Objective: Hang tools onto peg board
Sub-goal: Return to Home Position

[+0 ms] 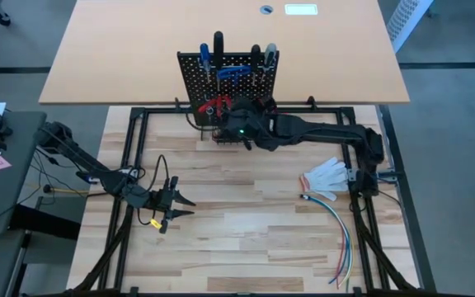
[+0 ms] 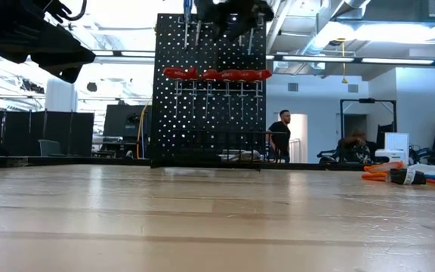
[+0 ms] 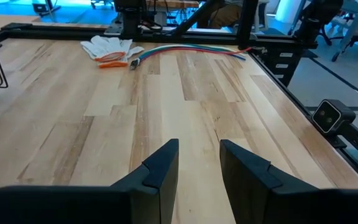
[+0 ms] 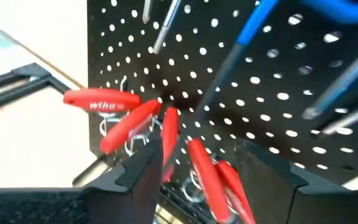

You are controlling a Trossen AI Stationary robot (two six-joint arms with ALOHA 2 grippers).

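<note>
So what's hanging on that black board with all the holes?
On the peg board: a row of red-handled tools, with blue-handled tools and screwdrivers above. From above, the right gripper covers its base; the basket's contents are unclear. The left gripper waits aside.

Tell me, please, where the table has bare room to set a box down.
The widest bare patch is the middle of the wooden table, between the left claw and the white gloves; the front strip left of the wires is free too. It is crowded at the peg board, where the right claw sits by the tools.
</note>
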